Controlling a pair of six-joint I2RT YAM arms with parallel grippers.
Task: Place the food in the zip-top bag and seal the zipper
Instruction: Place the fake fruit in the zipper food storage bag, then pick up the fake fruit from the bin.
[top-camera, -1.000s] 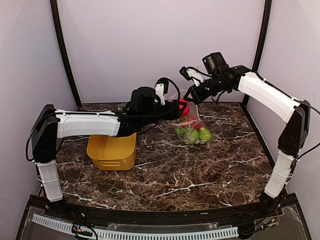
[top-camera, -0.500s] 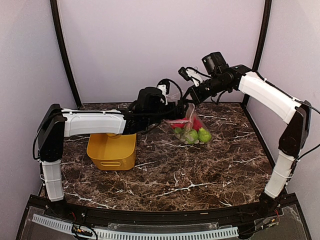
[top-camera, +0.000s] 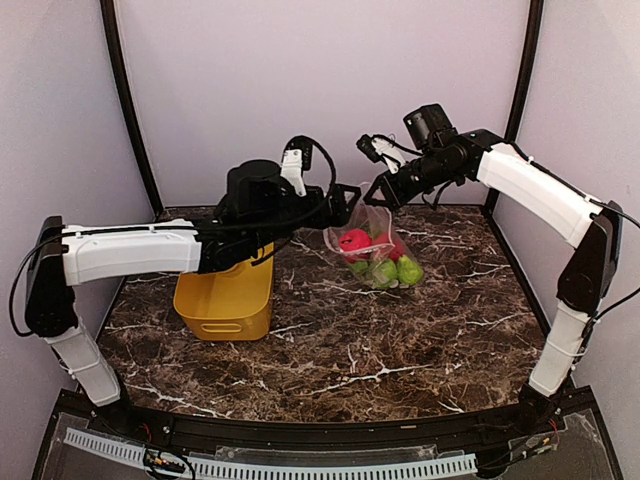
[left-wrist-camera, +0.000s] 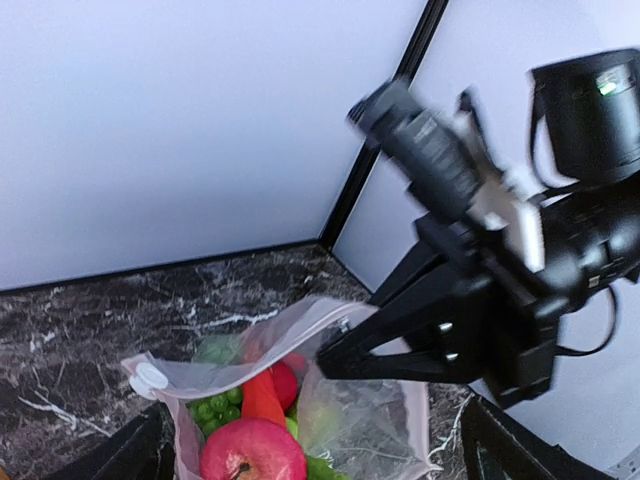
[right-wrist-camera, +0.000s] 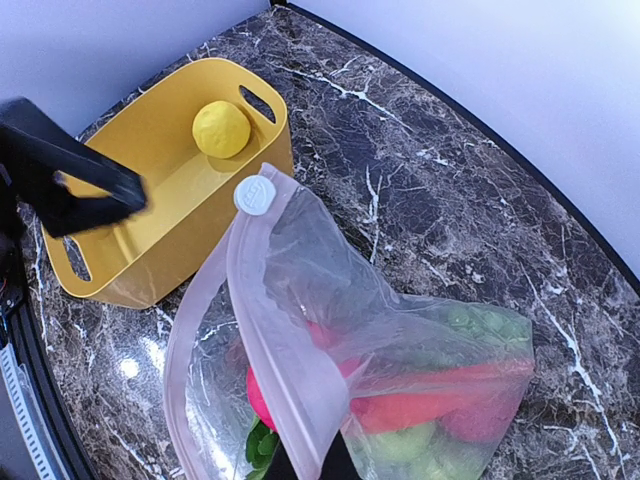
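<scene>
The zip-top bag (right-wrist-camera: 300, 290) is clear, food (left-wrist-camera: 252, 452) red and green, lemon (right-wrist-camera: 221, 128) and basket (right-wrist-camera: 150, 235) yellow, table (top-camera: 400, 345) dark-marbled.

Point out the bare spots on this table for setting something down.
Bare: the wide front strip of table, between the basket and the right arm's base; also the patch right of the bag. Crowded: the back middle, where the left gripper and right gripper sit at the bag's mouth.

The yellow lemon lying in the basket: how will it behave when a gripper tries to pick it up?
The lemon looks nearly round, so it would probably roll across the floor of the yellow basket if nudged. Its smooth skin suggests it may slip out of a pinch. It looks like a small toy, so likely light.
</scene>
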